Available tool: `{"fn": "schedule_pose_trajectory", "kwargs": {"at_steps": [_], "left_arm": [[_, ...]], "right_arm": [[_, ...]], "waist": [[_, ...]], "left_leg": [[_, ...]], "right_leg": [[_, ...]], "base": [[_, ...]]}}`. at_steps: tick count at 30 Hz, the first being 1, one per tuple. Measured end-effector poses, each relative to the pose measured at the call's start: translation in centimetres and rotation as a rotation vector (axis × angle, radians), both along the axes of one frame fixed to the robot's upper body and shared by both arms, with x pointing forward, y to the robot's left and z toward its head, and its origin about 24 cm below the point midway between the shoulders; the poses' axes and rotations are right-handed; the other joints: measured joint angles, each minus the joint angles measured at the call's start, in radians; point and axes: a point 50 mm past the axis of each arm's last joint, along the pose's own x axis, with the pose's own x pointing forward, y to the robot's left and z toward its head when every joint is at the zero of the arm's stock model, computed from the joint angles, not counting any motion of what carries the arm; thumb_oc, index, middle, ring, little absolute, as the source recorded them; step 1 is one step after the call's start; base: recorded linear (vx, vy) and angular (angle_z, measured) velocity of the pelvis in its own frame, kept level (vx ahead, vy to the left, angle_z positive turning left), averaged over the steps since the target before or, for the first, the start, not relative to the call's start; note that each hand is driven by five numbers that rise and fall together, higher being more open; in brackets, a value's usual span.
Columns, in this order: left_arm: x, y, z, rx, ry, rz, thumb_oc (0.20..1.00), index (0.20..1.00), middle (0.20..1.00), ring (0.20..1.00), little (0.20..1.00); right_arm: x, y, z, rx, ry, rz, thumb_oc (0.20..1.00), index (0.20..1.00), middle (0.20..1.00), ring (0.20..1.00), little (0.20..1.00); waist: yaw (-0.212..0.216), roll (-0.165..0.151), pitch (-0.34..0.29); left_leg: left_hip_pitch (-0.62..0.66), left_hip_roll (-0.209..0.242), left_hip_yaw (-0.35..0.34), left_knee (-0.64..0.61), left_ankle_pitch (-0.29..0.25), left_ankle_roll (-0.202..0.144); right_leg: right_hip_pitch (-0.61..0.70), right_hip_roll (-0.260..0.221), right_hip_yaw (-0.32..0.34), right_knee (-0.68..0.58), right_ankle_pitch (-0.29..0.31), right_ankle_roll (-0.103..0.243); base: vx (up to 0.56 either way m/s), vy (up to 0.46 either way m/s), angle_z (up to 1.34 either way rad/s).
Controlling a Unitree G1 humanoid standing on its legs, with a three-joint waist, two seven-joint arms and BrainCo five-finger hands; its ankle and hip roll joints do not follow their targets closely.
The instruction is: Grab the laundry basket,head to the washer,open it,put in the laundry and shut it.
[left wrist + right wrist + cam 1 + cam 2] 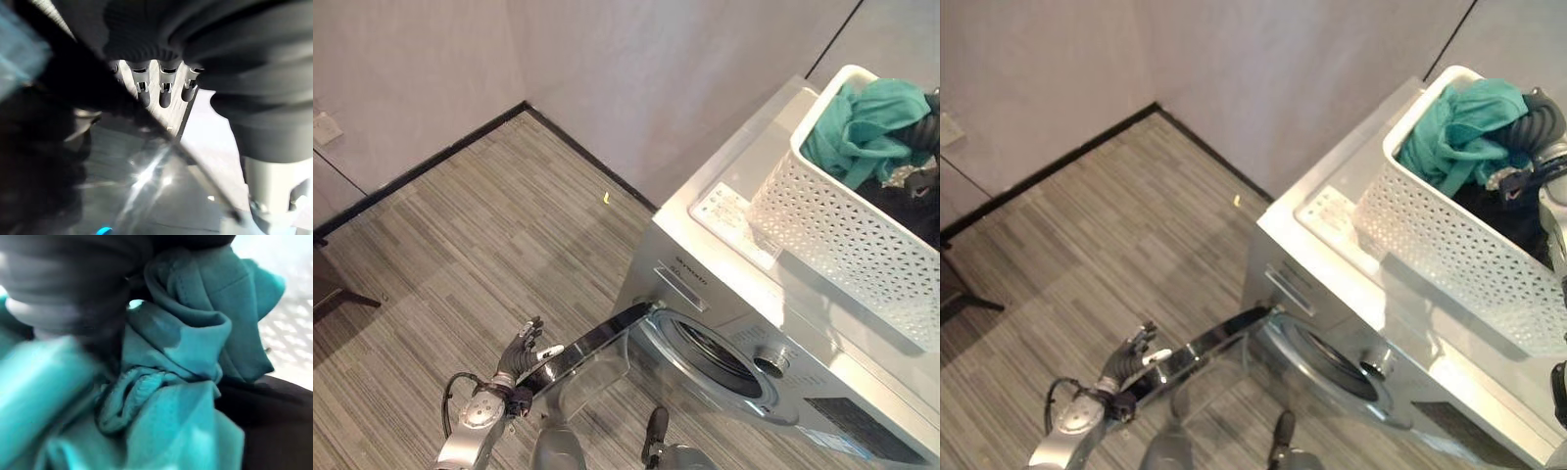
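The white perforated laundry basket [832, 245] stands on top of the silver washer [651, 284], at its right end. Inside it lie a teal cloth [867, 122] and a dark cloth [913, 211]. My right hand [1540, 117] is down in the basket against the teal cloth [195, 342], which hides its fingers. The washer's round door [592, 345] is swung wide open to the left, so the drum opening [715, 352] is exposed. At the door's outer edge is my left hand [521, 354], with straight fingers [165, 95] reaching past the dark glass rim.
Striped grey carpet runs to the left, up to pale walls with a black skirting. A small yellow scrap [606, 197] lies on the floor near the wall. A dark furniture leg [333, 294] shows at the far left, and a wall socket [325, 127] above it.
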Motion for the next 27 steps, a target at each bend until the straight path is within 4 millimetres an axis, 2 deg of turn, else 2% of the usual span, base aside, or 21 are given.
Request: {"fn": "schedule_pose_trajectory", "kwargs": {"at_steps": [9,17,20,23,27], "left_arm": [[-0.5,-0.1,-0.6,-0.006,0.025,0.011,1.000,1.000,1.000,1.000,1.000],[-0.8,-1.2,-1.1,-0.019,0.044,-0.017,1.000,1.000,1.000,1.000,1.000],[-1.1,-1.1,-1.3,-0.020,0.052,-0.016,1.000,1.000,1.000,1.000,1.000],[-1.2,-1.2,-1.3,-0.021,0.056,-0.020,1.000,1.000,1.000,1.000,1.000],[-1.5,-1.2,-1.5,-0.022,0.064,-0.029,1.000,1.000,1.000,1.000,1.000]], "right_arm": [[-0.3,-0.3,0.8,0.056,-0.067,-0.017,0.200,0.200,0.200,0.200,0.200],[-0.4,-0.6,-0.1,0.084,-0.041,-0.011,0.200,0.200,0.200,0.200,0.200],[-0.3,-0.8,-2.3,0.052,0.064,-0.001,0.200,0.200,0.200,0.200,0.200],[-0.4,-0.9,-4.7,-0.053,0.209,0.007,0.200,0.200,0.200,0.200,0.200],[-1.9,-1.8,-6.9,-0.253,0.412,0.019,0.200,0.200,0.200,0.200,0.200]], "waist": [[-0.022,0.017,-0.037],[-0.025,0.025,-0.051],[-0.025,0.015,-0.060],[-0.025,0.009,-0.064],[-0.021,0.006,-0.066]], "left_leg": [[0.032,-0.012,0.004,0.000,-0.007,0.011],[0.045,-0.016,0.002,0.000,-0.009,0.015],[0.044,-0.017,0.002,0.000,-0.006,0.011],[0.043,-0.018,0.001,0.000,-0.007,0.011],[0.037,-0.019,-0.006,0.000,-0.007,0.011]], "right_leg": [[0.031,-0.012,0.003,0.000,-0.002,0.002],[0.044,-0.016,0.001,0.000,-0.001,0.003],[0.043,-0.016,0.000,0.000,-0.001,0.003],[0.043,-0.018,-0.002,0.000,-0.003,0.004],[0.043,-0.017,-0.011,0.000,-0.004,0.005]], "base": [[0.02,0.020,0.00],[0.00,0.009,0.00],[0.00,0.000,0.00],[-0.01,-0.002,0.01],[-0.02,-0.009,0.05]]}}
